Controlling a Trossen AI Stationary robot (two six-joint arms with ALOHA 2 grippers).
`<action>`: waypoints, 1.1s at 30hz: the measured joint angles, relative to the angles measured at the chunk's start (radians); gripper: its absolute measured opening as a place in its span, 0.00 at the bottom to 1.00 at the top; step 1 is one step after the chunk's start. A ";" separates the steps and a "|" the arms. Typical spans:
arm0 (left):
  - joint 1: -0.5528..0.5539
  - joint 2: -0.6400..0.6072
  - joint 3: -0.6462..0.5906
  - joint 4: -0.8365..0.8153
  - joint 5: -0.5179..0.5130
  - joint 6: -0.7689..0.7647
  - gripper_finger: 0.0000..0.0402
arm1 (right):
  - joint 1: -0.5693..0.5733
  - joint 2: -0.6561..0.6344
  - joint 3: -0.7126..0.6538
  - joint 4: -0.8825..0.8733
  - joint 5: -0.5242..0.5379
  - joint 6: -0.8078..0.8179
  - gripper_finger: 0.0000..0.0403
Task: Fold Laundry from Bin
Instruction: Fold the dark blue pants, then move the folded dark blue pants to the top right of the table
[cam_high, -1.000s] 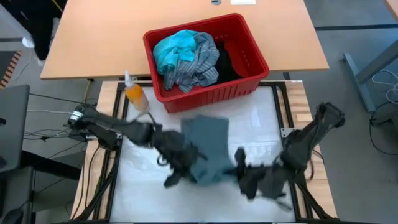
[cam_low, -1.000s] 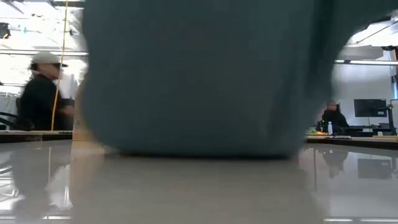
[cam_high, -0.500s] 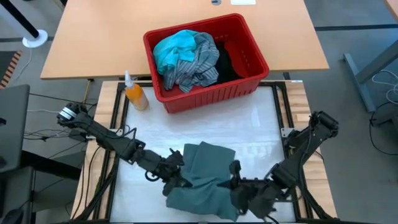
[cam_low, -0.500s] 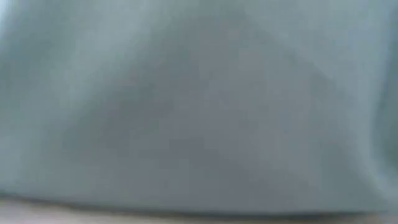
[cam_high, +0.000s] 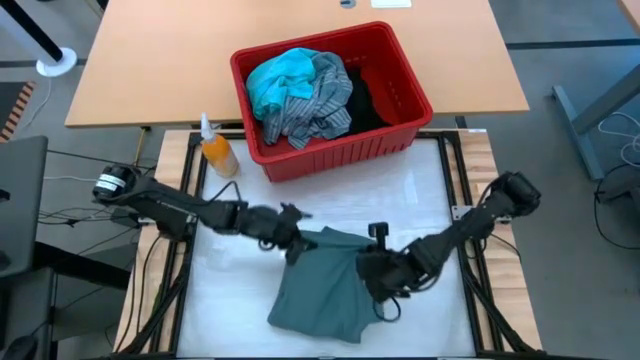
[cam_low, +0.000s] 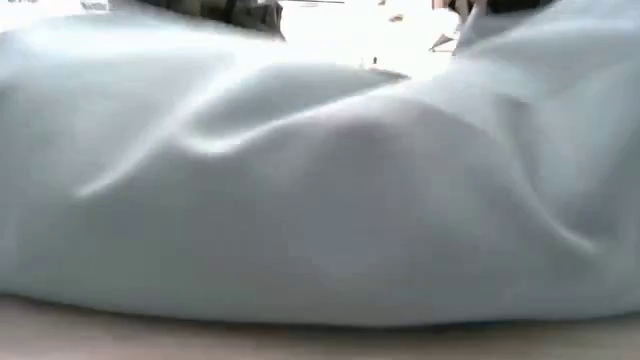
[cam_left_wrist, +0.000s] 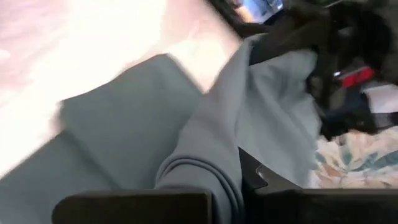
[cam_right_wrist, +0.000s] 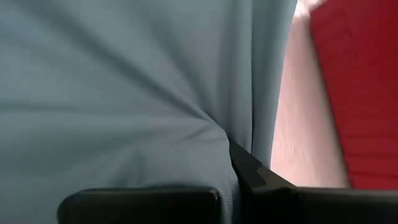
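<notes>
Garment (cam_high: 325, 285) | grey-green, now draped lower on table versus a moment ago | left gripper (cam_high: 292, 240) and right gripper (cam_high: 375, 262) clamped on upper corners | spreading for fold, bin (cam_high: 400, 135) still loaded

Two dark, jointed arms; left hand (cam_high: 291, 236) and right hand (cam_high: 368, 262) black, with flat, square-edged fingers (cam_right_wrist: 140, 202); black cables trail off both.

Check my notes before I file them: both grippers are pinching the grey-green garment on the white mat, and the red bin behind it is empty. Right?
Not quite. The bin is not empty: the high view shows a turquoise garment, a striped shirt and something black in it. The rest holds: left gripper and right gripper both pinch the grey-green garment on the mat.
</notes>
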 joint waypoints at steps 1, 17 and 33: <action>0.029 0.000 -0.010 -0.001 0.028 0.012 0.00 | -0.015 -0.005 -0.020 0.019 -0.006 -0.001 0.06; 0.287 0.009 -0.048 -0.039 0.228 0.089 0.21 | -0.228 -0.010 -0.090 -0.027 -0.335 -0.048 0.42; 0.325 -0.185 -0.048 -0.058 0.247 0.220 0.30 | -0.228 -0.209 0.022 -0.284 -0.414 0.086 0.66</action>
